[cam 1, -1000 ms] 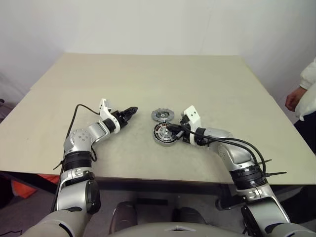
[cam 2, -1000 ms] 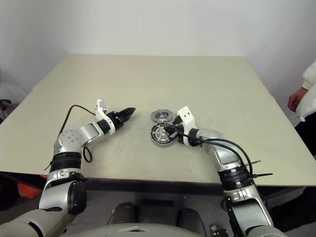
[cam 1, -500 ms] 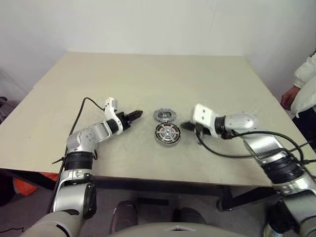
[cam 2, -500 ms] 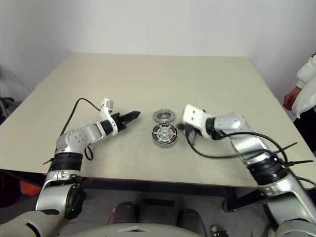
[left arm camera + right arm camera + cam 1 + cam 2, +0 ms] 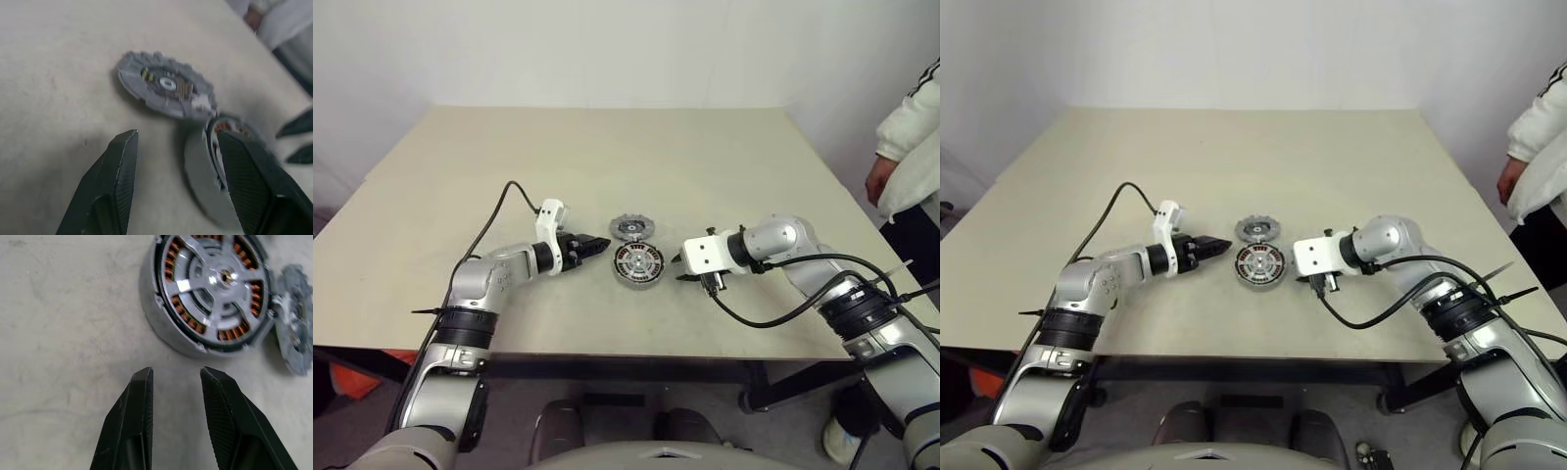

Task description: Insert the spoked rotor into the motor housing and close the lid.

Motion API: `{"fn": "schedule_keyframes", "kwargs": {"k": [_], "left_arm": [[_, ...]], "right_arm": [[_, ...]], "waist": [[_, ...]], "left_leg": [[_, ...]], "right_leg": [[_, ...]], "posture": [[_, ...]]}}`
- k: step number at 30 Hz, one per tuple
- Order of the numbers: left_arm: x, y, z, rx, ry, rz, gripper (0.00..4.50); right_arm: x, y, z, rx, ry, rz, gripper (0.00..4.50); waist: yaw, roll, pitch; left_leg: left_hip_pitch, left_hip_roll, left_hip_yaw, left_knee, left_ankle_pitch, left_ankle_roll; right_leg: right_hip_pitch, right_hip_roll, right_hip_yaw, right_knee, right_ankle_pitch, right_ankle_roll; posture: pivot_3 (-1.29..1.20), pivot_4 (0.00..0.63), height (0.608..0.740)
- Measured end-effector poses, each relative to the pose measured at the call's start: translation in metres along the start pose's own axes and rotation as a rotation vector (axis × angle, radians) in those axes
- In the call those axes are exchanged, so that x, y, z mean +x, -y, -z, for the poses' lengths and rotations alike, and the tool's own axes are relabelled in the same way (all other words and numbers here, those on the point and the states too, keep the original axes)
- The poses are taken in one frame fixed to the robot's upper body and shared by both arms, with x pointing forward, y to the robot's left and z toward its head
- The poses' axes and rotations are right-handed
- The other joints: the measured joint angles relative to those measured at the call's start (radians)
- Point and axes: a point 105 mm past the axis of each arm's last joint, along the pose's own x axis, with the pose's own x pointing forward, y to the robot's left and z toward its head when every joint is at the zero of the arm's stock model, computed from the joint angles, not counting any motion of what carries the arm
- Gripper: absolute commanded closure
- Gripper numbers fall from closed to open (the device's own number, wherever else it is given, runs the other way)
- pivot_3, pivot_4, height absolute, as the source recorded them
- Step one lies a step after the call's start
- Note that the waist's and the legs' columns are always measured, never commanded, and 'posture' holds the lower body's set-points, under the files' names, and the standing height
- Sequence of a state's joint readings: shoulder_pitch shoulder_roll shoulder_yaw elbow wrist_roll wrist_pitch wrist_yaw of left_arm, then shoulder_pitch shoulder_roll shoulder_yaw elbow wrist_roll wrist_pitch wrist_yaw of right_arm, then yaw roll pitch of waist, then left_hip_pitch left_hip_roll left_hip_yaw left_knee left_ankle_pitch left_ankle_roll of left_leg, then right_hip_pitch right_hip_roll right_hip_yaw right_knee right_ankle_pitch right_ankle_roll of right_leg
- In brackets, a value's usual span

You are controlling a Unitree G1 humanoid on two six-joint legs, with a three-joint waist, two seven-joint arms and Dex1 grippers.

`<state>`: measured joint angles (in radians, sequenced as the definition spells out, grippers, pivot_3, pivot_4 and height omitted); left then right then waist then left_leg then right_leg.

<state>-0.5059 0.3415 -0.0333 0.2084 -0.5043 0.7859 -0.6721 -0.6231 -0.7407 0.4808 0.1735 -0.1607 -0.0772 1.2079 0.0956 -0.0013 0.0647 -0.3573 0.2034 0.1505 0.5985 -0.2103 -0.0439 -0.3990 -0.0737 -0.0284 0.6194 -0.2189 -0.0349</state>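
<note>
The rotor (image 5: 215,289) already sits inside the housing (image 5: 638,264), its silver spokes lying flat over the copper windings, and the pair rests on the table (image 5: 607,166) near the front edge, between the two hands. The lid (image 5: 631,228) is not on: it lies flat on the table just behind the housing, its edge touching or nearly touching the housing's rim; which of the two is hard to tell. The left hand (image 5: 601,245) points toward the housing from the robot's left, low over the table, with its fingers (image 5: 117,181) spread and nothing between them; in the left wrist view one finger stands in front of the housing's wall, but contact cannot be made out. The right hand (image 5: 174,382) hangs just off the housing's other side, tilted down toward the table, its fingers parted by a narrow gap and holding nothing. At the table's far right a person in a white sleeve (image 5: 906,127) stands with a hand (image 5: 878,182) hanging down.
</note>
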Motion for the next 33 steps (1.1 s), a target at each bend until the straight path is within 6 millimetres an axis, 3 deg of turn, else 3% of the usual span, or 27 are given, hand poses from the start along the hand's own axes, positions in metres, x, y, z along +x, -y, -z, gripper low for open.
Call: {"fn": "schedule_keyframes", "kwargs": {"k": [9, 33], "left_arm": [[0.002, 0.008, 0.013, 0.238, -0.093, 0.051, 1.77], [0.002, 0.012, 0.018, 0.239, -0.095, 0.070, 1.77]], "right_arm": [[0.010, 0.003, -0.006, -0.028, 0.011, -0.009, 2.96], [0.007, 0.017, -0.019, -0.095, 0.008, 0.015, 2.96]], "waist": [[-0.002, 0.000, 0.000], [-0.003, 0.000, 0.000]], "left_leg": [[0.004, 0.001, 0.000, 0.001, 0.001, -0.002], [0.004, 0.001, 0.000, 0.000, 0.001, -0.003]], "right_leg": [[0.001, 0.000, 0.001, 0.005, 0.000, 0.000], [0.001, 0.000, 0.001, 0.005, 0.001, -0.001]], "posture": [[0.00, 0.000, 0.740], [0.00, 0.000, 0.740]]}}
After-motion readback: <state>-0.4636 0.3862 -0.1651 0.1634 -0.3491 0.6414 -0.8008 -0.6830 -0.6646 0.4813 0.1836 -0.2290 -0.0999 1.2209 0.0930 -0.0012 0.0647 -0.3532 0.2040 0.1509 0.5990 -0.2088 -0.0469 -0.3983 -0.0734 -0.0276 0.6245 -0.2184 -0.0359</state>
